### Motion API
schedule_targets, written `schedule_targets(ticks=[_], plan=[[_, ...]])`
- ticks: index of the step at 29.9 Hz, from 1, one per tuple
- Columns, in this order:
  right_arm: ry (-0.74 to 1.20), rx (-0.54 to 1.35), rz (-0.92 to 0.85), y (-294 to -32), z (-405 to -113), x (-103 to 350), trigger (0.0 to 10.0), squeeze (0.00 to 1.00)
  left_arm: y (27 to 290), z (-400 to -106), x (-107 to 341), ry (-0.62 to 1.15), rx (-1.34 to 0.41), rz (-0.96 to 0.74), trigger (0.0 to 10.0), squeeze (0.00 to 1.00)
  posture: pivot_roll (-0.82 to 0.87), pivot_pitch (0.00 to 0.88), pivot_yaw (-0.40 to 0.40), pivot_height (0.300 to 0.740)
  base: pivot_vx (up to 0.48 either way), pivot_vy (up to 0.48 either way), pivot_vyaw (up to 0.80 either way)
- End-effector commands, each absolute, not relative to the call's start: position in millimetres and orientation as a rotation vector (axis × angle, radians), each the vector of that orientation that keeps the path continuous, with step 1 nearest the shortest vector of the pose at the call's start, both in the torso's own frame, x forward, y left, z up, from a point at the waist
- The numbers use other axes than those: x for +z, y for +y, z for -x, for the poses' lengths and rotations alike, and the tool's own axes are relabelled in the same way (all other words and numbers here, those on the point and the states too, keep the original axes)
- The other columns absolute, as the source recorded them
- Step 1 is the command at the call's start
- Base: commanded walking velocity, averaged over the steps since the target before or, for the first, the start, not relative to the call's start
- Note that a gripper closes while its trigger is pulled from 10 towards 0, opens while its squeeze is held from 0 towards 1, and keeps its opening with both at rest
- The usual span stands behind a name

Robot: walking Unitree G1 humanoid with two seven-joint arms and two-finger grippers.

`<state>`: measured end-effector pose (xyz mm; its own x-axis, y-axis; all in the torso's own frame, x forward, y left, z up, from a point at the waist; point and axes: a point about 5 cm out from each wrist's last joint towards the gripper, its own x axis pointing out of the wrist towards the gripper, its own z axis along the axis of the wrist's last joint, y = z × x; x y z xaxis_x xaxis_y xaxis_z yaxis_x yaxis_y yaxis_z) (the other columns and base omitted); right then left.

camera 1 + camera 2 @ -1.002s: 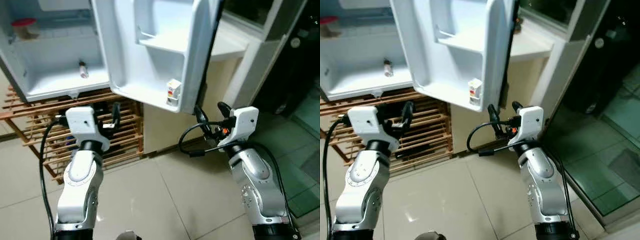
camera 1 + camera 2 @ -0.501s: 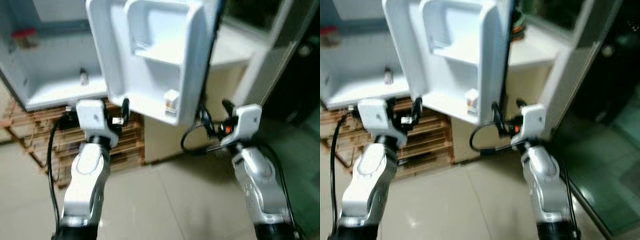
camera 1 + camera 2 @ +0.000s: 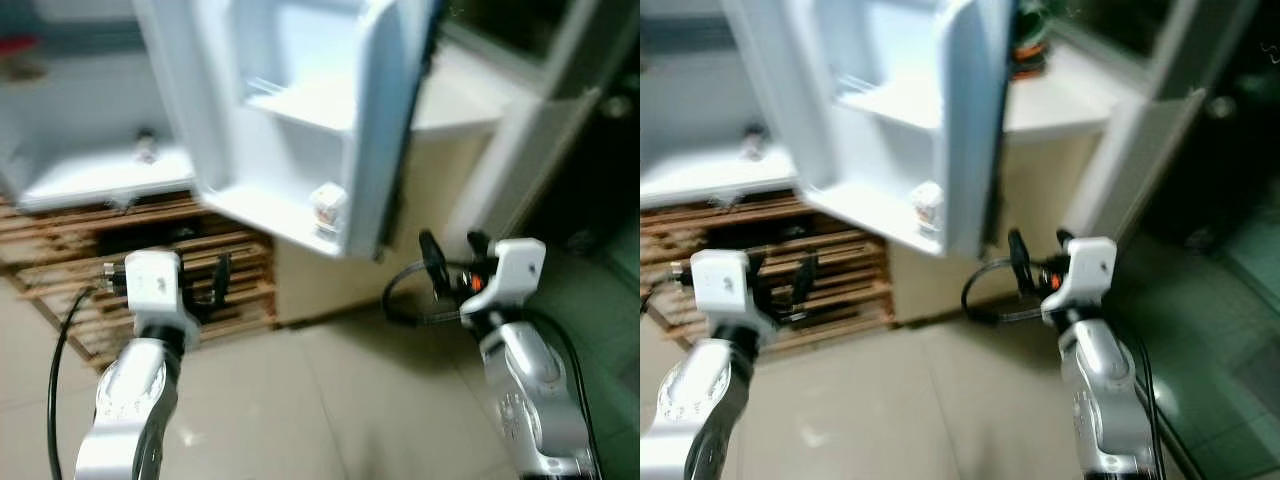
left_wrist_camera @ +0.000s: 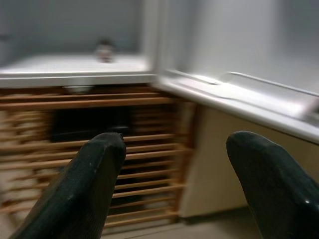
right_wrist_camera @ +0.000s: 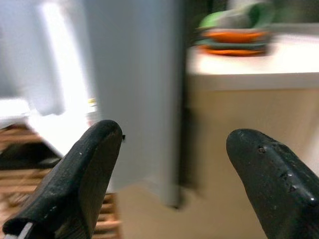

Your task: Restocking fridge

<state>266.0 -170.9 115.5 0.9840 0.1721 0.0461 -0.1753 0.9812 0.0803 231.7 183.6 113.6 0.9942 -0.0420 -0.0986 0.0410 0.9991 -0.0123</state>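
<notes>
The white fridge door (image 3: 300, 110) hangs open in front of me, with a small carton (image 3: 326, 207) on its bottom shelf. Behind it on the left is the fridge compartment (image 3: 90, 175), with a small bottle (image 3: 146, 146) standing on its floor. My left gripper (image 3: 215, 285) is open and holds nothing, below the door's lower edge and in front of the wooden rack (image 4: 144, 144). To the right of the door's edge, my right gripper (image 3: 452, 262) is also open, its fingers (image 5: 89, 169) wide apart around nothing. The pictures are blurred.
A slatted wooden rack (image 3: 120, 260) stands under the fridge. A pale counter (image 3: 460, 95) right of the door carries orange and green items (image 5: 234, 30). A dark glass door (image 3: 600, 200) is at the far right. Tiled floor (image 3: 330, 400) lies ahead.
The whole view has shifted and blurred, so the camera moved. My left arm sits lower than before, a little further under the door's lower edge. Both grippers stay open.
</notes>
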Motion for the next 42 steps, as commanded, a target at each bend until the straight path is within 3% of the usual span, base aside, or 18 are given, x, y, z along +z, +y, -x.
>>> schedule_targets(ticks=[1,6,23,33,42], plan=[[-0.049,0.179,-0.075,-173.3,-270.3,118.8,10.0,0.0,176.1,-238.6,130.6,0.018,-0.044,-0.015,10.0,0.0,-0.04,0.0,-0.049,0.74,0.0,0.0,0.68],[-0.061,0.209,-0.068,-167.0,-276.2,123.8,10.0,0.0,168.7,-248.6,145.0,-0.031,-0.049,0.013,10.0,0.0,-0.04,0.0,-0.054,0.74,0.148,-0.337,0.68],[-0.066,0.216,-0.053,-162.6,-266.3,122.8,10.0,0.0,154.9,-260.0,149.5,-0.045,-0.131,0.052,10.0,0.0,-0.07,0.0,-0.034,0.74,0.301,-0.369,0.0],[-0.032,0.177,-0.051,-169.7,-262.9,117.0,10.0,0.0,166.1,-269.9,153.2,-0.061,-0.055,0.052,10.0,0.0,-0.08,0.0,-0.027,0.74,0.398,-0.23,0.0],[0.038,0.2,-0.013,-184.2,-240.4,109.3,10.0,0.0,174.9,-275.1,142.7,-0.014,-0.024,0.052,10.0,0.0,-0.1,0.0,-0.026,0.74,0.0,0.0,0.0]])
